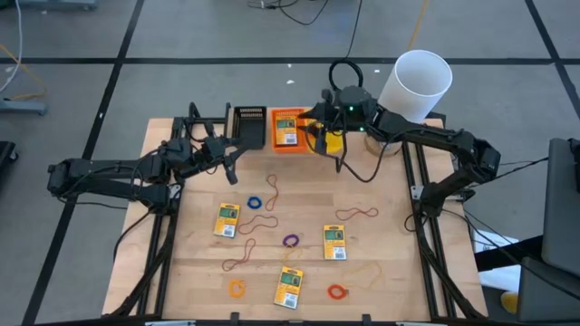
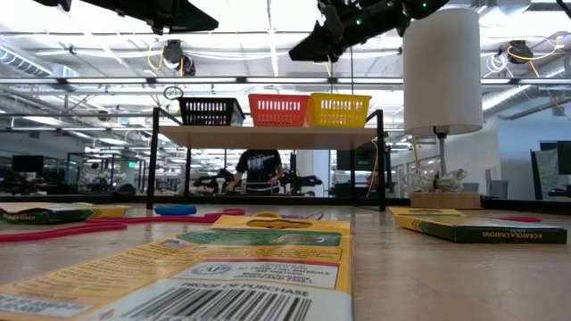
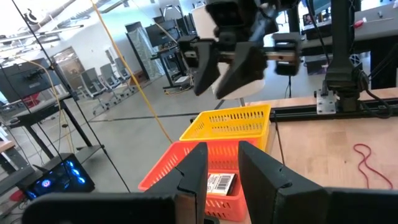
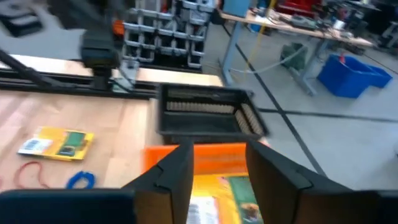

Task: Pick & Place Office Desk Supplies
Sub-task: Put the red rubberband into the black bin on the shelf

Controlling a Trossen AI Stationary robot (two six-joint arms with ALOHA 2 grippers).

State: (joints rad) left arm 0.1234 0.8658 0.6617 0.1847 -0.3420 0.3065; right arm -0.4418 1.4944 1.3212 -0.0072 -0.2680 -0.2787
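One yellow pack (image 1: 286, 129) lies flat inside the orange bin (image 1: 290, 150), also seen in the right wrist view as a pack (image 4: 233, 196) under my fingers. My right gripper (image 1: 311, 127) hovers open above that bin, with nothing between its fingers. Three more yellow packs (image 1: 227, 219) (image 1: 335, 242) (image 1: 289, 286) lie flat on the wooden table among thin rubber bands, such as a blue one (image 1: 256, 202) and a purple one (image 1: 290, 241). My left gripper (image 1: 228, 156) hangs open and empty over the table's far left part, pointing level toward the bins.
A black bin (image 1: 249, 127) stands left of the orange one and a yellow bin (image 1: 332, 143) right of it, partly under my right arm. A big white cylinder (image 1: 415, 83) stands at the far right corner. A dark cable (image 1: 358, 172) loops over the table there.
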